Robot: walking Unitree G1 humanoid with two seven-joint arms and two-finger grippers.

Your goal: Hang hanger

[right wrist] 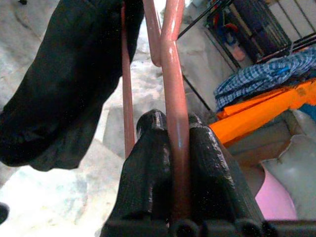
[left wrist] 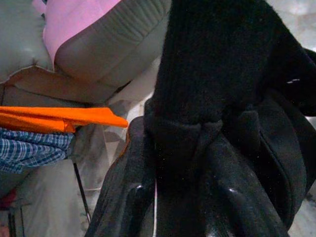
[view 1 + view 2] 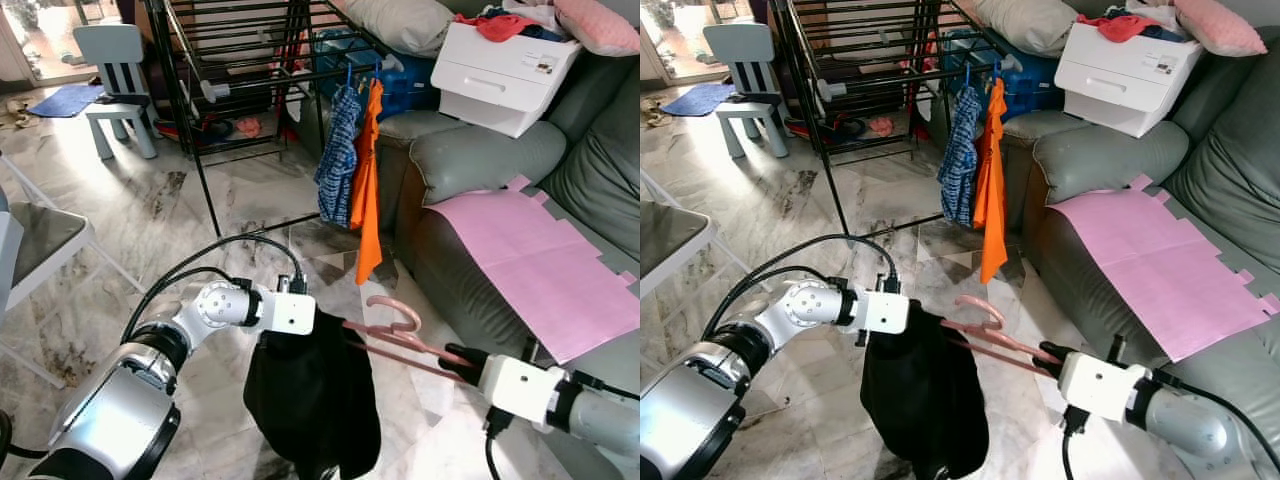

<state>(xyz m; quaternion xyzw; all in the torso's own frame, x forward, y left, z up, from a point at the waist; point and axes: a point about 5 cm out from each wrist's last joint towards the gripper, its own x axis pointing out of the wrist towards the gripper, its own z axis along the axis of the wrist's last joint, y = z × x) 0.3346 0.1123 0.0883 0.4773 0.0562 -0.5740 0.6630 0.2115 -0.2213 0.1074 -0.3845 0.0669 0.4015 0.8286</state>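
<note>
Right gripper [image 1: 173,148]: fingers pressed together on one bar of the pink plastic hanger [image 3: 395,335], seen low on the robot's right in the eye views.
Left gripper [image 2: 182,197]: its black fingers are clamped on a bunch of the black knitted garment [image 3: 310,400], at the hanger's far end from the right gripper.
Pink plastic hanger: held between the two grippers above the floor, roughly level, hook pointing up; one end is inside the black garment.
Black knitted garment: hangs down from the left gripper and the hanger end, a loose dark bundle.
Floor: pale marble tiles [image 3: 250,210].
Black metal drying rack [image 3: 240,60]: stands ahead, well apart from the hanger.
On the rack: a blue checked shirt [image 3: 338,155] and an orange cloth [image 3: 367,180] hang side by side at its near corner.
Grey sofa [image 3: 480,160]: to the robot's right, with a pink sheet [image 3: 530,260] spread on its seat and a white drawer box [image 3: 505,70] on its arm.
Light blue child's chair [image 3: 115,80]: far left, beside the rack.
</note>
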